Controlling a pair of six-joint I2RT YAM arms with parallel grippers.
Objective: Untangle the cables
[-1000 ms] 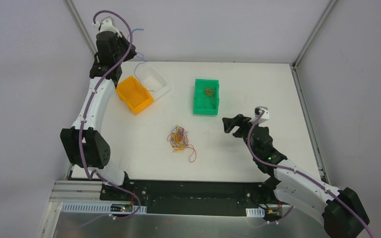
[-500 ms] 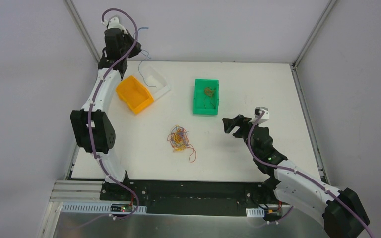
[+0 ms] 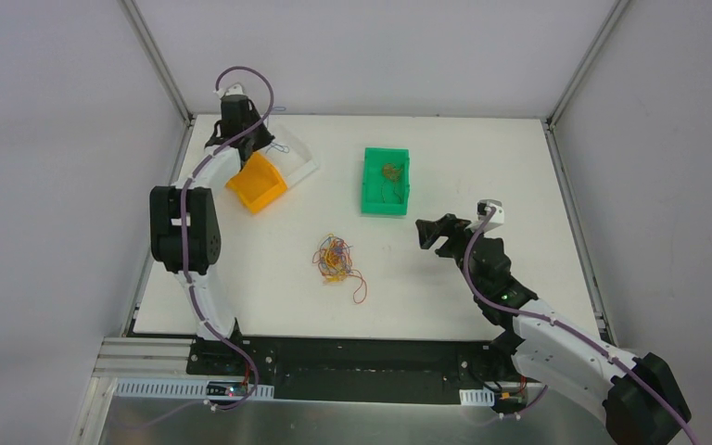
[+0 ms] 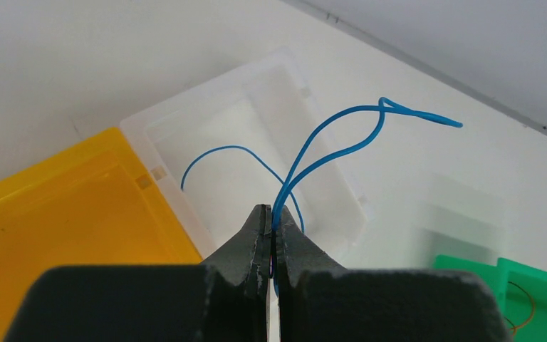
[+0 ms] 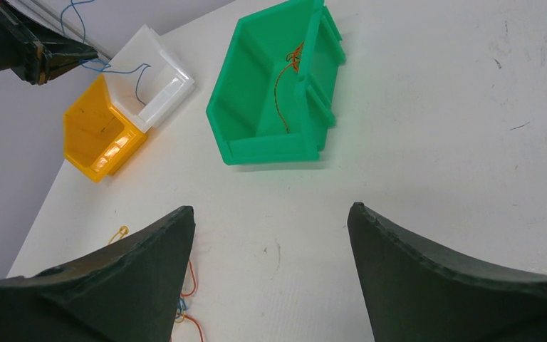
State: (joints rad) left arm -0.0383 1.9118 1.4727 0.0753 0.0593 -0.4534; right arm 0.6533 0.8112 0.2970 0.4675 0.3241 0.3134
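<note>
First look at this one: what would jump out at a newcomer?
The left gripper, shut on a looping blue wire, holds it by the clear bin at the far left of the table. A multicoloured tangle of thin wires lies mid-table, with the right gripper open and empty to its right.

Taking the tangle of cables (image 3: 337,261) on the table (image 3: 519,167) as my mark: behind it, slightly right, sits a lone bin (image 3: 385,210) with another cable (image 3: 390,171) in it. Behind-left stand two touching bins, nearer bin (image 3: 269,195) and farther bin (image 3: 304,167); my left gripper (image 4: 274,217) holds a single cable (image 4: 342,135) over the latter, my right gripper (image 5: 271,221) hangs right of the tangle
</note>
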